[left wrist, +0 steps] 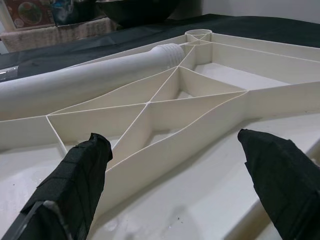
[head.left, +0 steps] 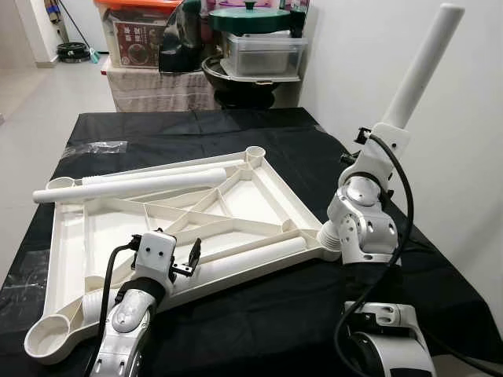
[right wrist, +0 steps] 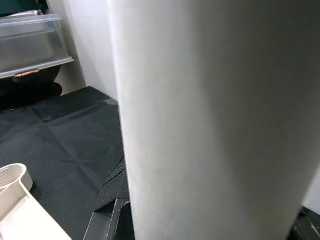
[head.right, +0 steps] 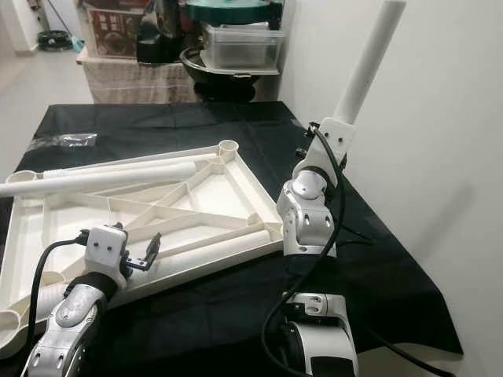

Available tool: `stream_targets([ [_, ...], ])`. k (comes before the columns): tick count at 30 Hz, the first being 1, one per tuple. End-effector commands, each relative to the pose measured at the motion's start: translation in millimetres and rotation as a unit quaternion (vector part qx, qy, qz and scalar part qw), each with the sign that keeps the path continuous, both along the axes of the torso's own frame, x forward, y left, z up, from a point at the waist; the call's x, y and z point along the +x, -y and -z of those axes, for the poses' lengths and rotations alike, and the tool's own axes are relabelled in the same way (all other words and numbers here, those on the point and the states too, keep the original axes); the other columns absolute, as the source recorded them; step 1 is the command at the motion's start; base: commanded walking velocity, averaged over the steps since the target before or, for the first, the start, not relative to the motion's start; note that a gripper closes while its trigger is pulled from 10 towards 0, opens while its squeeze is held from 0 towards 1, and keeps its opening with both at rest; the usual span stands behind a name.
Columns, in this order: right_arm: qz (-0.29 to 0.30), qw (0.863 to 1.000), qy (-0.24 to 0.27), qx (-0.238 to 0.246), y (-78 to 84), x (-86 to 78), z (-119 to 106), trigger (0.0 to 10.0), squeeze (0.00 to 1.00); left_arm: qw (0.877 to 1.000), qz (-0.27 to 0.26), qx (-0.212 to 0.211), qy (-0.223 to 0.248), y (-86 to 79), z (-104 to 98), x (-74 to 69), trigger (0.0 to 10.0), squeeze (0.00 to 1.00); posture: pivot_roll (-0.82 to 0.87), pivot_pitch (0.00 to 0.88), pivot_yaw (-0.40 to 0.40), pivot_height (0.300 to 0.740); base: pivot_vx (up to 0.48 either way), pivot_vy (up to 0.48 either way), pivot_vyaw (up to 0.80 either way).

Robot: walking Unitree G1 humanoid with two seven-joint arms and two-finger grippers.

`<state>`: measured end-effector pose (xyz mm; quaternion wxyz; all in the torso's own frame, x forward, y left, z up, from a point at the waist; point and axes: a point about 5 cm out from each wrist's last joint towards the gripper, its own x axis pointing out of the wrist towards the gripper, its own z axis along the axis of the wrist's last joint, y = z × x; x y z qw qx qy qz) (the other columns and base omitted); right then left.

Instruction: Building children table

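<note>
The left gripper (head.left: 185,261) sits in the lower left of the left eye view, its jaws spread wide and holding nothing, poised just over the inside of the upturned white tabletop (head.left: 259,200). In the left wrist view its black fingers (left wrist: 75,187) stand well apart above the tabletop's ribbed underside.

The right gripper (head.left: 391,132), at the centre right of the frame, has its jaws pinched on a white table leg (head.left: 423,64) that points up and tilts toward the upper right, against the pale wall. The right wrist view shows that leg as a broad white column close to the camera.

The tabletop lies upside down on the black cloth (head.left: 283,314) covering the table, with round sockets at its corners. A second leg (head.left: 130,185) lies across its upper left part, and a third leg (head.left: 251,257) lies along its lower right edge. Storage boxes (head.left: 263,53) stand at the upper middle of the frame.
</note>
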<state>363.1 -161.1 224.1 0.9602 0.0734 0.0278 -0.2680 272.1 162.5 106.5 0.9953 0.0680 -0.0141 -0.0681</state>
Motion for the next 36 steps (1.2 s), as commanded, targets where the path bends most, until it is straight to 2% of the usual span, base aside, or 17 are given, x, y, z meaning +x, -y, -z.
stream_targets([
  [1,-0.035,0.995,-0.083,0.037,-8.0,-1.6,35,10.0,0.00,1.000,0.001,0.002,-0.021,1.4,9,-0.8,10.0,0.00,-0.01,0.000,-0.074,0.740,0.000,0.000,0.00],
  [6,-0.035,0.996,-0.069,0.044,-6.4,-4.6,29,10.0,0.00,1.000,0.001,0.002,-0.020,1.7,10,-1.0,10.0,0.00,-0.01,0.000,-0.070,0.740,0.000,0.000,0.00],
  [7,-0.036,0.997,-0.058,0.046,-5.9,-5.3,24,10.0,0.82,1.000,0.002,0.001,-0.021,1.9,10,-1.2,10.0,0.00,-0.02,0.000,-0.069,0.740,0.000,0.000,0.00],
  [8,-0.036,0.997,-0.042,0.048,-4.9,-6.4,16,10.0,1.00,1.000,0.003,0.001,-0.022,2.5,11,-1.5,10.0,0.00,-0.02,0.000,-0.067,0.740,0.000,0.000,0.00],
  [22,-0.050,0.998,0.022,0.044,-2.4,-14.6,-21,10.0,1.00,1.000,0.006,-0.001,-0.023,4.5,11,-1.0,10.0,0.00,-0.03,0.000,-0.065,0.740,0.000,0.000,0.00],
  [29,-0.058,0.997,0.041,0.033,8.8,-18.8,-33,10.0,1.00,1.000,0.005,-0.001,-0.022,4.5,11,-0.4,10.0,0.00,-0.03,0.000,-0.064,0.740,0.000,0.000,0.00],
  [32,-0.086,0.995,0.056,0.017,20.0,-20.7,-42,10.0,1.00,1.000,0.005,-0.001,-0.021,4.5,12,0.2,10.0,0.00,-0.03,0.000,-0.062,0.740,0.000,0.000,0.00],
  [36,-0.147,0.986,0.070,-0.034,32.3,-22.5,-54,10.0,1.00,1.000,0.006,-0.001,-0.020,3.7,12,0.6,10.0,0.00,-0.03,0.000,-0.058,0.740,0.000,0.000,0.00],
])
